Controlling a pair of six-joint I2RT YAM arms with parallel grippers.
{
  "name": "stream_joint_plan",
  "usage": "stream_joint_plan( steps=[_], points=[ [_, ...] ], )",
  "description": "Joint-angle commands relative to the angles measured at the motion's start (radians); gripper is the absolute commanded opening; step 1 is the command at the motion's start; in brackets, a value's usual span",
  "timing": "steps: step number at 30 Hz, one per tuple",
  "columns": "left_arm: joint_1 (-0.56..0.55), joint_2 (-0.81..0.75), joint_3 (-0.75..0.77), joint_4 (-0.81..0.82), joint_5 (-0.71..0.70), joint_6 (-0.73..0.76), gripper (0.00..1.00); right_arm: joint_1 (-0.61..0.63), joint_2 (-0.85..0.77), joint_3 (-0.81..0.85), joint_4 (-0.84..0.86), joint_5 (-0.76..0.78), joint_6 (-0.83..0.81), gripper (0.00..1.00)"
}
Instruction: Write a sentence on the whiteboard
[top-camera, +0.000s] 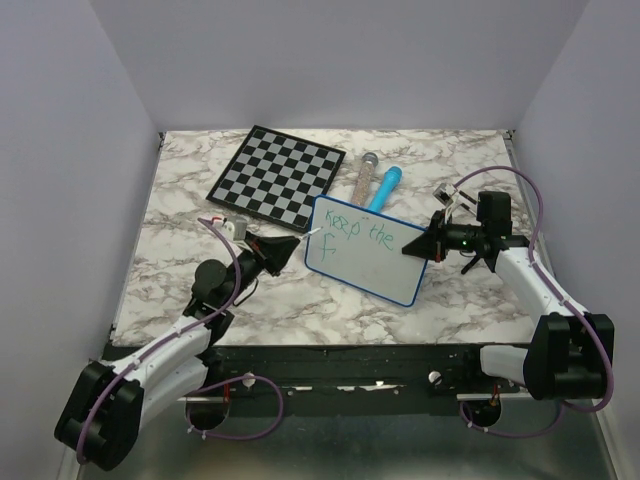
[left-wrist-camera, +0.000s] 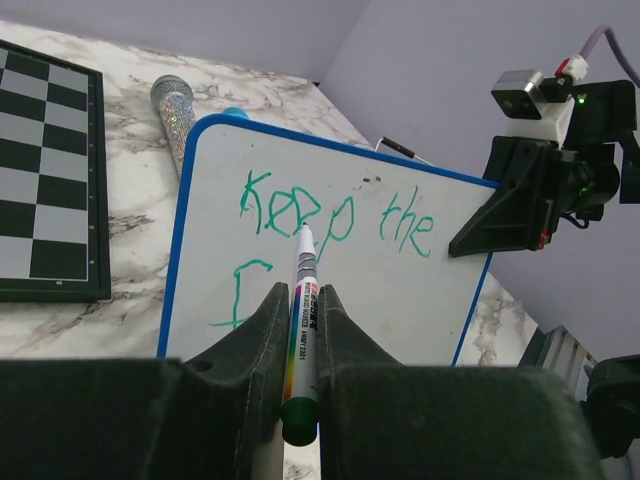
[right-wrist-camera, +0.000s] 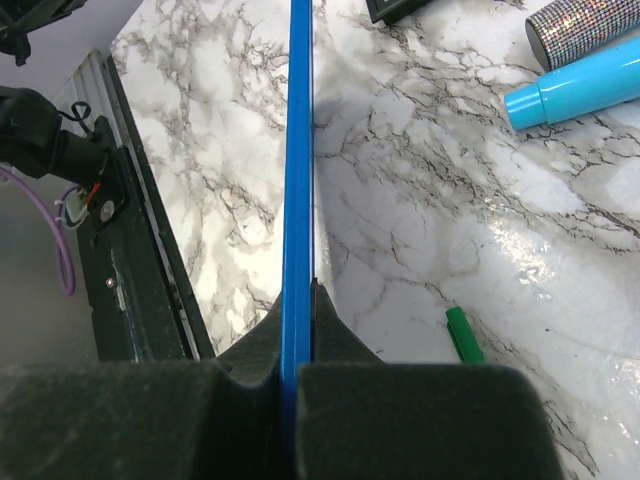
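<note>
- Top view: the whiteboard (top-camera: 365, 255) was held up above the marble table (top-camera: 300, 300), about midway between the two arms.
- The sentence (top-camera: 362, 232) was in green on its face: "Keep the", with a single letter started on the line below.
- The left gripper (top-camera: 300, 243) was at the whiteboard's left edge and the right gripper (top-camera: 415, 243) at its right edge.
- A chessboard (top-camera: 275, 172) lay beyond the whiteboard's far left corner. A glittery tube (top-camera: 362, 175) and a blue tube (top-camera: 385, 187) lay side by side just beyond its far edge.
- Left wrist view: the left gripper (left-wrist-camera: 303, 300) was clamped on a marker (left-wrist-camera: 303, 330), barrel between the jaws.
- The marker's tip hung over the whiteboard (left-wrist-camera: 400, 300), just under "Keep" of the sentence (left-wrist-camera: 330, 215). Whether it touched the surface could not be told.
- The right gripper (left-wrist-camera: 490, 225) pinched the whiteboard's far right corner.
- The chessboard (left-wrist-camera: 45, 180) and the glittery tube (left-wrist-camera: 175, 110) were to the whiteboard's left.
- Right wrist view: the right gripper (right-wrist-camera: 297, 300) was closed on the whiteboard (right-wrist-camera: 298, 150), whose blue rim showed edge-on between the jaws.
- A green cap (right-wrist-camera: 463, 335) lay on the table (right-wrist-camera: 400, 200) right of the whiteboard's rim.
- The blue tube (right-wrist-camera: 575, 90) and the glittery tube (right-wrist-camera: 585, 30) lay farther off on that side.
</note>
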Motion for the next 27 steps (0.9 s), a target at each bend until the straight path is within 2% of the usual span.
stream_joint_plan(
  steps=[1,6,12,20,27],
  points=[
    [0.008,-0.056,-0.037,-0.081,0.018,-0.013,0.0,0.007,-0.02,0.026,0.003,-0.044,-0.012,0.01],
    [0.005,-0.033,-0.07,-0.005,0.056,-0.066,0.0,0.005,-0.024,0.026,0.003,-0.041,-0.012,0.01],
    [-0.035,0.006,-0.054,-0.006,0.07,-0.054,0.0,0.005,-0.027,0.026,0.004,-0.041,-0.012,0.01],
    [-0.155,0.012,-0.062,-0.055,-0.042,0.022,0.0,0.005,-0.024,0.026,0.006,-0.042,-0.012,0.01],
    [-0.21,0.006,-0.09,-0.049,-0.11,0.044,0.0,0.005,-0.02,0.026,0.007,-0.042,-0.01,0.01]
  ],
)
